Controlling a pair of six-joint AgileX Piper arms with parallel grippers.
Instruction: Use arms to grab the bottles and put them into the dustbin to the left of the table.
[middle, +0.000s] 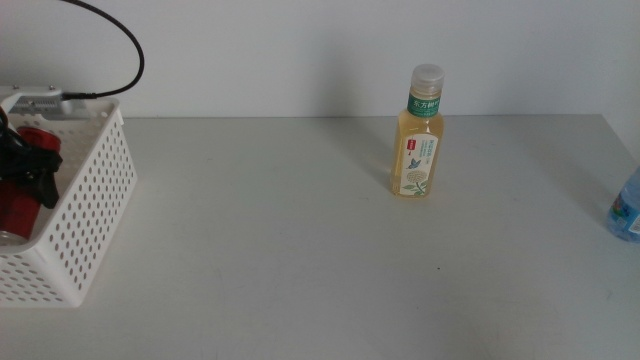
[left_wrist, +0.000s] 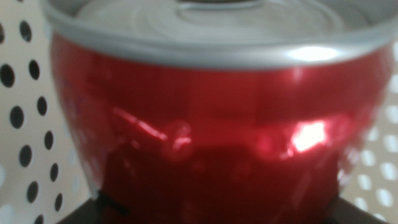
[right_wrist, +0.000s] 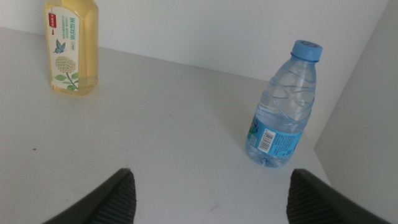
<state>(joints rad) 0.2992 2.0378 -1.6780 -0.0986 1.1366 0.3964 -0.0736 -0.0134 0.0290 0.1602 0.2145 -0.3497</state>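
Observation:
My left gripper (middle: 25, 168) is inside the white dustbin (middle: 92, 210) at the table's left edge, shut on the red soda can (left_wrist: 217, 106). The can fills the left wrist view and shows red behind the gripper in the middle view (middle: 14, 206). The yellow tea bottle (middle: 418, 135) stands upright at the back middle of the table and also shows in the right wrist view (right_wrist: 70, 46). The clear blue water bottle (right_wrist: 283, 106) stands upright at the right edge of the middle view (middle: 628, 210). My right gripper (right_wrist: 217, 199) is open and empty, short of the water bottle.
The light grey table (middle: 300, 260) lies between the dustbin and the bottles. A white wall runs behind it. A black cable (middle: 120, 40) loops above the dustbin. A white wall panel (right_wrist: 367, 124) stands close beside the water bottle.

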